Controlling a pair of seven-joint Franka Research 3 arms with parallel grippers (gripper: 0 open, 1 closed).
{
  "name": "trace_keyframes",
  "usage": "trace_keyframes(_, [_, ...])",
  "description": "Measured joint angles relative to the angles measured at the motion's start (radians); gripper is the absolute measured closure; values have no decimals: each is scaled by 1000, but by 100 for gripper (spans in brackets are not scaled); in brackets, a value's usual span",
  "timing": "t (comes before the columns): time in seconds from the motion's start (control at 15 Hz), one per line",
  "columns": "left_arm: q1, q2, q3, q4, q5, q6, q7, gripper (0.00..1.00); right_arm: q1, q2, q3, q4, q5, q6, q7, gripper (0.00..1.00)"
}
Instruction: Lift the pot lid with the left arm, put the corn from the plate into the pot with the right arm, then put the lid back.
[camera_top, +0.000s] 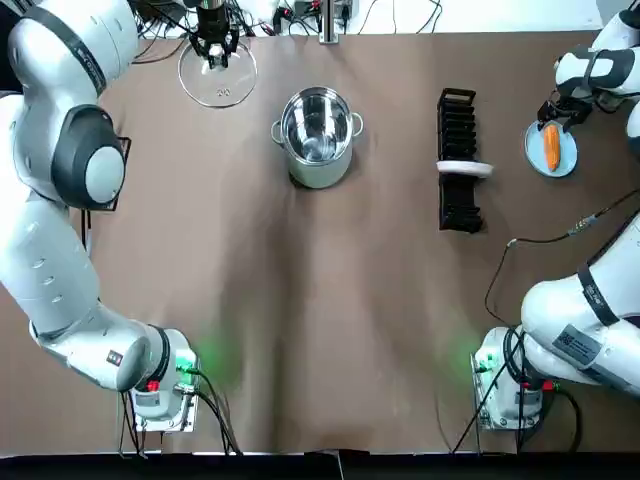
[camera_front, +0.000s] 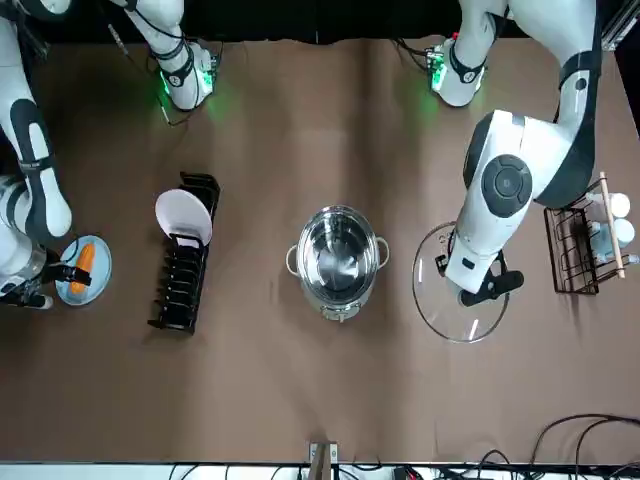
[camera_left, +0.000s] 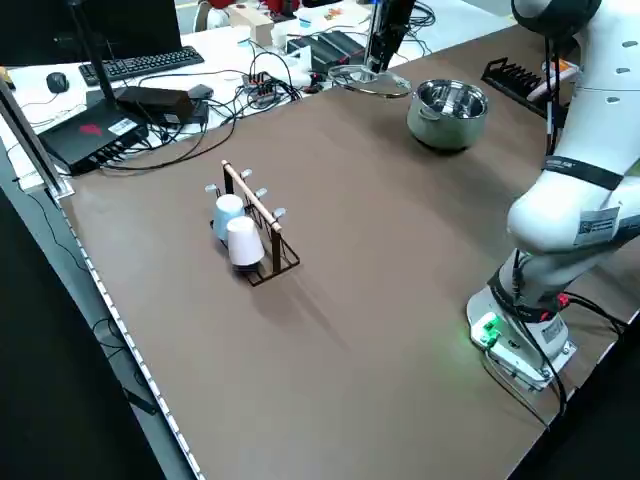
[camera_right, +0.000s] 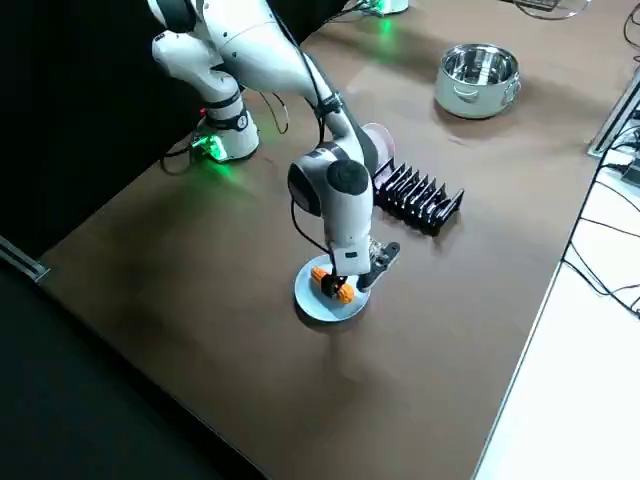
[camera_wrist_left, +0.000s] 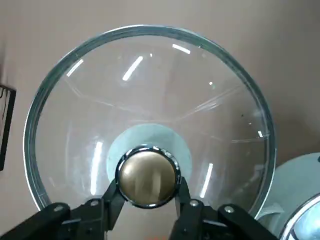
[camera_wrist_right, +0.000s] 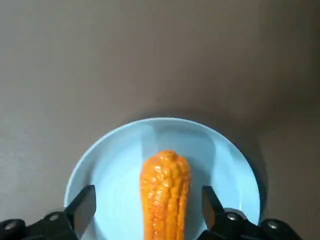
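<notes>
Brown tabletop (camera_top: 300, 320) from overhead: shiny steel pot (camera_top: 318, 135) stands uncovered. Left wrist view: left gripper (camera_wrist_left: 148, 187) clamps the knob of the round clear glass lid (camera_wrist_left: 150, 90), beside the pot. Right wrist view: right gripper (camera_wrist_right: 149, 197), jaws apart, straddles the orange corn cob (camera_wrist_right: 165, 185) on the pale blue round plate (camera_wrist_right: 112, 165). Corn pickup seems in hand; next, lower and close.

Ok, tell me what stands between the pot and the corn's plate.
A black dish rack holding one white plate stands there, clearest in the top view.

No writing is legible; the white sticker (camera_top: 574, 343) on the right arm (camera_top: 565, 312) is too small to read.
</notes>
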Motion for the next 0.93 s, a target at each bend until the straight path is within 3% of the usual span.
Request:
trace_keyframes(0.27, [0,0,0,0,0,0,0,53,-29,25,-3,0,0,0,-66,7])
trace_keyframes(0.33, [0,0,0,0,0,0,0,53,-34,31,-3,0,0,-1,-76,13])
trace_keyframes(0.6, [0,0,0,0,0,0,0,53,-35,37,4,1,-1,-2,-116,53])
trace_keyframes(0.8, [0,0,0,0,0,0,0,53,-30,37,12,7,-1,-31,-140,62])
trace_keyframes(0.93, [0,0,0,0,0,0,0,53,-12,34,17,25,-1,-117,-148,61])
